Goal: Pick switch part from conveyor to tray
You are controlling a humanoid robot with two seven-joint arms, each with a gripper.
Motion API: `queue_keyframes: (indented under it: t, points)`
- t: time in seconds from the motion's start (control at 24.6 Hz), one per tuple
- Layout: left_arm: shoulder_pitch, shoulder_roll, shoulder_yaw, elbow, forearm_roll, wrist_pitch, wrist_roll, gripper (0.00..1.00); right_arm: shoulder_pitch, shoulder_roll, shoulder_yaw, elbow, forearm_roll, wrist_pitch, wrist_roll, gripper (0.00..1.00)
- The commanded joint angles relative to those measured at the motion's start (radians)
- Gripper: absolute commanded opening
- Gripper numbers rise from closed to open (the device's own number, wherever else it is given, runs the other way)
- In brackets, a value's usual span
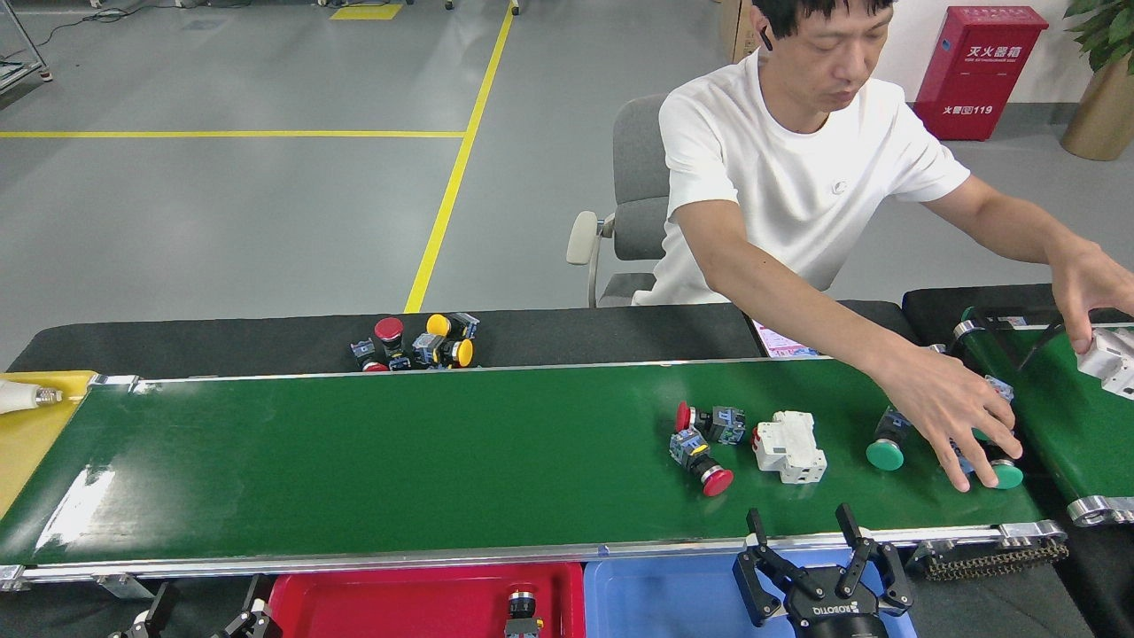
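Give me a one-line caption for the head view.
Right gripper open beside the conveyor as a person's hand sets down green switch parts.
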Motion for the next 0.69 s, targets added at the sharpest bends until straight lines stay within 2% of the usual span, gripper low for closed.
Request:
queue_keyframes:
  t: [0.0,0.16,0.45,0.65]
  points:
    - [-0.008,0.002,0.003,-0.013,-0.002,0.003,0.008,1.0,-0.012,0.017,-0.005,-0.015,-0.002,-0.006,0.031,0.99]
    - [-0.016,0.004,-0.001,-0.013,-0.002,0.003,0.008,1.0,-0.044,0.035,-0.005,0.0,0.003,0.021,0.137,0.98]
    - [-0.025,0.002,-0.004,-0.013,-0.002,0.003,0.008,1.0,-0.213,0.044,0.007,0.16,0.012,0.078,0.194,0.98]
    - [-0.027,0.008,-0.01,-0.013,-0.005,0.0,0.007,1.0,-0.339,0.122,0.078,0.336,0.05,0.081,0.192,0.98]
